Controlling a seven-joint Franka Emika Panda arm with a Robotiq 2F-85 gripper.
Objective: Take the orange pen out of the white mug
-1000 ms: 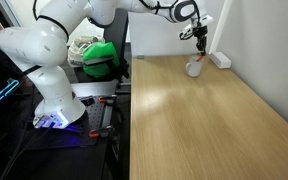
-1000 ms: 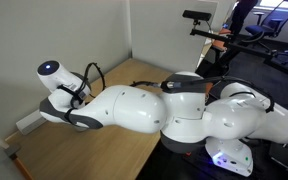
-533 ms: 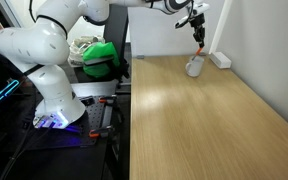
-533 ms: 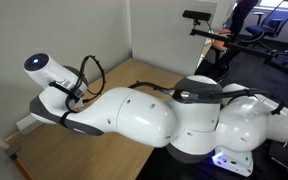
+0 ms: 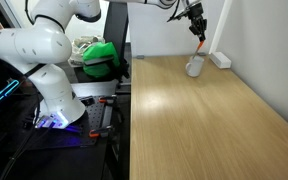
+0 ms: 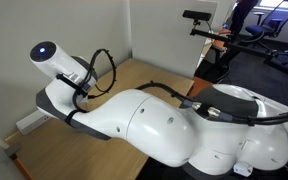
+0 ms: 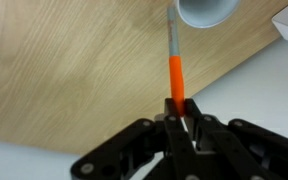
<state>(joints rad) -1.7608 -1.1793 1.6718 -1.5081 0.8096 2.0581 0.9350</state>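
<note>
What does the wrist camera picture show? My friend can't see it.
The gripper is shut on the orange pen, whose grey end points toward the white mug at the top edge. A wooden table lies behind them.

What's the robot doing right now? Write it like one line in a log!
claw: shut on orange pen | pen: hanging over white mug | mug: standing on table

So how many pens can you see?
1. The orange pen is pinched in the gripper, pointing down just above the white mug. Part of the mug's inside is out of view, so another pen could be hiding there.
</note>
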